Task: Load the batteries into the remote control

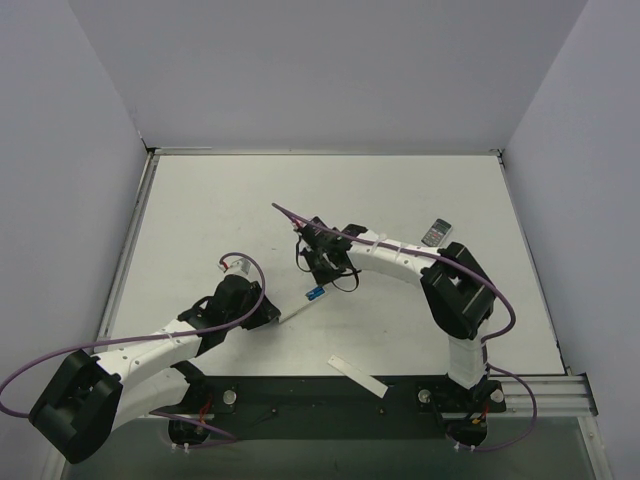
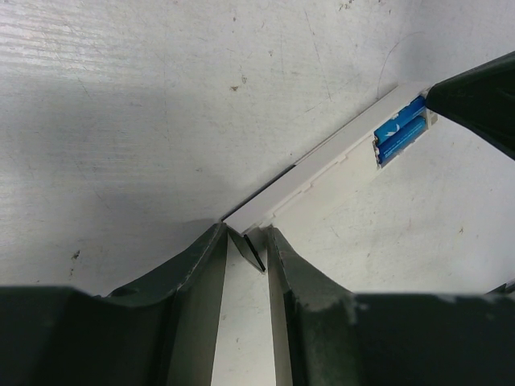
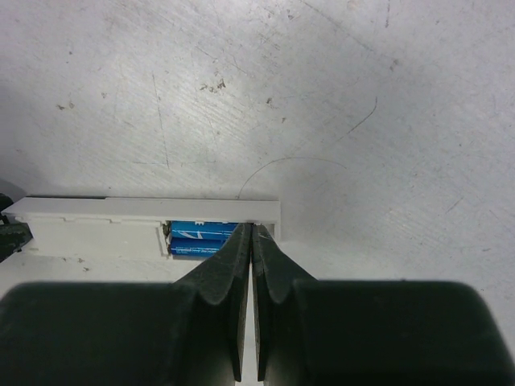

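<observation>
— Right gripper (image 3: pixel 252 229) is filling its own wrist view, jaws clenched tight with nothing between them. The tips are sitting right at the end of the open bay in the remote control (image 3: pixel 96 215); I can't tell if they're pressing.
— And the batteries (image 3: pixel 197 239)?
— Two blue cells are lying side by side in that bay, just left of those tips.
— What's the left gripper (image 2: pixel 248 241) doing?
— It's grasping the remote's other end, the corner wedged between its fingers (image 2: pixel 197 277). From above, the remote is lying flat mid-table (image 1: pixel 220 200), slanting from near-left to far-right.
— Anything else out there?
— One thin white strip (image 1: pixel 357 373) is lying by the table's near edge, well apart. And a wider grey-white remote (image 1: pixel 436 232) is resting far right.
</observation>
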Motion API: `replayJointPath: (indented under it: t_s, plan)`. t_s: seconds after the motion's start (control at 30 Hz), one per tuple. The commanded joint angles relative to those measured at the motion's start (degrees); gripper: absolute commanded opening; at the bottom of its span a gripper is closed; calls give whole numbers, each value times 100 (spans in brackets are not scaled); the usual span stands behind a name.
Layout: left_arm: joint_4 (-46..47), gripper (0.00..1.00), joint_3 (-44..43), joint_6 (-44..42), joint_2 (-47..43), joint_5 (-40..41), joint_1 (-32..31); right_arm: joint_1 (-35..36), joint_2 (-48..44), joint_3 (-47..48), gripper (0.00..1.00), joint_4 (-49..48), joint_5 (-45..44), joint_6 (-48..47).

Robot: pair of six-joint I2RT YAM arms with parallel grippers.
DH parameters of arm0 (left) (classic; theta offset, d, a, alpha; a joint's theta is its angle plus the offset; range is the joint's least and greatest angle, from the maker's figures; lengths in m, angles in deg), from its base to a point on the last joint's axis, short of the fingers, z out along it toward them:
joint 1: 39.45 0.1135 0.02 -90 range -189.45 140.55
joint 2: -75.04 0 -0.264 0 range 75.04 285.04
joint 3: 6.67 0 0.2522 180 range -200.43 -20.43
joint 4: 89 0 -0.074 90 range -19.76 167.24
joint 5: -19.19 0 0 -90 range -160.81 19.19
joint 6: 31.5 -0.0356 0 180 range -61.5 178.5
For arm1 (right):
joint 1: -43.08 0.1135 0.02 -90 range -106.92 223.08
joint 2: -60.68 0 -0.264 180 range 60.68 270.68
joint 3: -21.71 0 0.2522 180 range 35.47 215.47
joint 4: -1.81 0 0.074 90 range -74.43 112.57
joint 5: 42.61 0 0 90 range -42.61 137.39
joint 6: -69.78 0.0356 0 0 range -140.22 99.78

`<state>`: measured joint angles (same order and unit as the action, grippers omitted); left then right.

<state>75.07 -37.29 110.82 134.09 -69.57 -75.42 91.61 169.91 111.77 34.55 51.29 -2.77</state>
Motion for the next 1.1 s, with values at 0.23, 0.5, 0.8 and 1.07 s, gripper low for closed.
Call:
replayJointPath:
  t_s: [0.23, 0.5, 0.8, 1.07]
  plan:
    - [-433, 36, -71, -107, 28, 210, -7, 95, -51, 88, 0, 369, -74, -32]
    - [-459, 36, -63, -99, 19, 219, -16, 60, 379, 9, 0, 554, -153, 39]
    - [-486, 36, -89, -99, 37, 280, -7, 42, 863, 176, 0, 1046, -92, 83]
    - [-582, 36, -448, -283, 457, 535, 19, 139, 231, 87, 0, 1081, 154, 4]
